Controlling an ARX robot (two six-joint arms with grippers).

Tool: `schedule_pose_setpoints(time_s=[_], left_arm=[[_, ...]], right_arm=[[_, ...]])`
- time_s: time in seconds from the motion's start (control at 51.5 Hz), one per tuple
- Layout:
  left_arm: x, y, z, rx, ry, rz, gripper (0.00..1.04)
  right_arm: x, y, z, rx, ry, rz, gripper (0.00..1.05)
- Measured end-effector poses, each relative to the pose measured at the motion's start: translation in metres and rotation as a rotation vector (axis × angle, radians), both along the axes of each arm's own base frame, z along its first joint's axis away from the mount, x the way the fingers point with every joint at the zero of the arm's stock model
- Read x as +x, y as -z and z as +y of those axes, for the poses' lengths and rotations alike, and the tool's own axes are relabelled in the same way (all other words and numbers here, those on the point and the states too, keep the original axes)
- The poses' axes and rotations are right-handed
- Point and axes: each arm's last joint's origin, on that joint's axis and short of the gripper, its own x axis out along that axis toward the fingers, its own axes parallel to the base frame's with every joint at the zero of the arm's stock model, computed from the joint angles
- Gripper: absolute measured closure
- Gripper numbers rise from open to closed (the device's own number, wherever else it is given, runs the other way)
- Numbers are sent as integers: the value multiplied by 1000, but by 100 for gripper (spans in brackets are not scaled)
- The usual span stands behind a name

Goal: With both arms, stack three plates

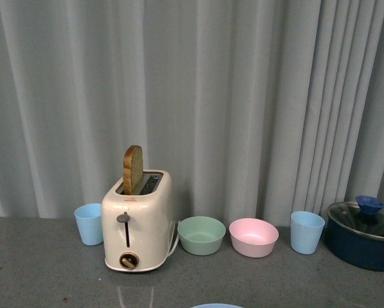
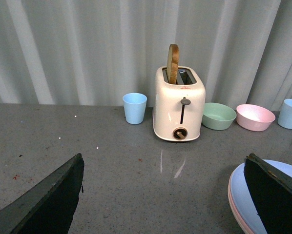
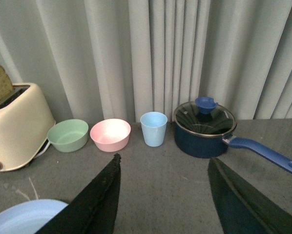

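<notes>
A light blue plate (image 2: 246, 197) lies on top of a pink plate (image 2: 232, 207) on the grey counter; only the pink rim shows beneath it. The stack's edge also shows in the front view (image 1: 216, 305) and the right wrist view (image 3: 19, 218). My left gripper (image 2: 163, 195) is open and empty above the bare counter, its one finger (image 2: 275, 192) over the stack's edge. My right gripper (image 3: 163, 200) is open and empty above the counter, the stack beside one of its fingers (image 3: 94, 200). No third plate shows. Neither arm is in the front view.
At the back by the grey curtain stand a cream toaster (image 1: 139, 220) with a slice of toast, a blue cup (image 1: 89, 224), a green bowl (image 1: 201, 235), a pink bowl (image 1: 253, 237), another blue cup (image 1: 306, 231) and a dark blue lidded pot (image 1: 362, 234) with a long handle (image 3: 263, 152).
</notes>
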Motion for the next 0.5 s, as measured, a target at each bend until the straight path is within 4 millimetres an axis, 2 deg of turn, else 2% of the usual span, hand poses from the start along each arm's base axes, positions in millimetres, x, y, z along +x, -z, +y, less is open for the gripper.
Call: schedule_pose_setpoints(time_s=[0.097, 0.175, 0.252, 0.369, 0.504], left_arm=[[0, 0, 0, 0, 0, 0, 7], [0, 0, 0, 0, 0, 0, 7], [0, 0, 0, 0, 0, 0, 7], [0, 0, 0, 0, 0, 0, 7], [0, 0, 0, 0, 0, 0, 7]], right_arm=[[-23, 4, 0, -14, -2, -4, 70], [-32, 6, 0, -20, -2, -40, 83], [-38, 10, 0, -26, -2, -59, 102], [-44, 23, 0, -27, -2, -39, 102], [-49, 28, 0, -27, -2, -46, 102]])
